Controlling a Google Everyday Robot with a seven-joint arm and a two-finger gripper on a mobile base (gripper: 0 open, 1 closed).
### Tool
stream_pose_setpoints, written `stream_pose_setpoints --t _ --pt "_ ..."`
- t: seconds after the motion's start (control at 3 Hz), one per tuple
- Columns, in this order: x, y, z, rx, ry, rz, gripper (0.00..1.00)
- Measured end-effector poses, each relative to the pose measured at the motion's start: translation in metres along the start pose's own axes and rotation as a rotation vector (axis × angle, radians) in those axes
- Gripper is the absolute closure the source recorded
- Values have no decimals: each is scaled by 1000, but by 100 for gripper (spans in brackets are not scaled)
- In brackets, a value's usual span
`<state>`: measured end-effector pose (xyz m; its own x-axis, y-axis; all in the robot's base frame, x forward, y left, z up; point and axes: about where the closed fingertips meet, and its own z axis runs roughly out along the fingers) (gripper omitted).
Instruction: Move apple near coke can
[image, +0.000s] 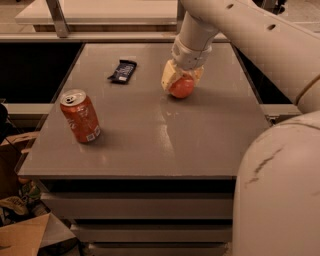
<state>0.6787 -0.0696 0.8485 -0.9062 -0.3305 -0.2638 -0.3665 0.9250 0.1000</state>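
Observation:
The red-orange apple sits on the grey table, right of centre toward the back. My gripper comes down on it from above. Its pale yellow fingers hug the apple on both sides, and the gripper looks shut on the apple, which rests on the table. The red coke can, with its silver top, stands upright near the table's left edge, well apart from the apple, to the front left.
A flat dark snack wrapper lies at the back left of the table. My arm's pale body fills the right foreground. Cardboard and clutter sit on the floor at the lower left.

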Motion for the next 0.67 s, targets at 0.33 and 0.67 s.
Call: stream_pose_setpoints --t 0.33,0.67 --pt "-2 3 -4 6 14 -9 86" --pt "-13 18 -14 3 43 12 100"
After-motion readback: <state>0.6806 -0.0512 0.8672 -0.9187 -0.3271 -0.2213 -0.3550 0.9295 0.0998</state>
